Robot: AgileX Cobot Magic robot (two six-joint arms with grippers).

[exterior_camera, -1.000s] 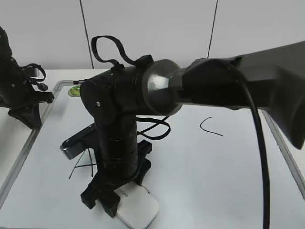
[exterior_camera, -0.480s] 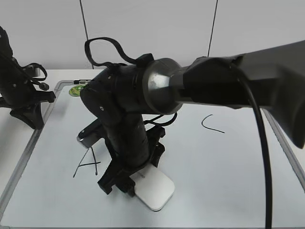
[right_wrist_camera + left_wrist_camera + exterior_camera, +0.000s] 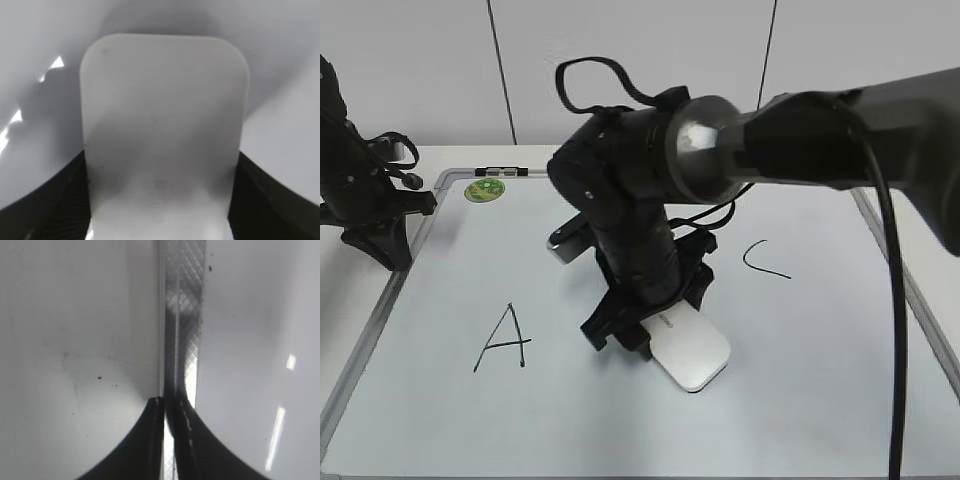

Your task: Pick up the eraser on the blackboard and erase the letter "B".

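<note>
My right gripper is shut on the white eraser and holds it flat on the blackboard, between the letter "A" and the letter "C". In the right wrist view the eraser fills the space between the two dark fingers. No letter "B" shows; the arm and the eraser cover the board's middle. My left gripper rests at the board's left edge, shut and empty; its wrist view shows the jaws over the silver frame.
A round green magnet and a marker lie at the board's far left corner. The right arm's thick body and cable span the upper right of the exterior view. A white wall stands behind the table.
My right gripper has slid the eraser from the board's near side rightward and away to the middle. The "A" has come fully into view. The left arm has not moved.
</note>
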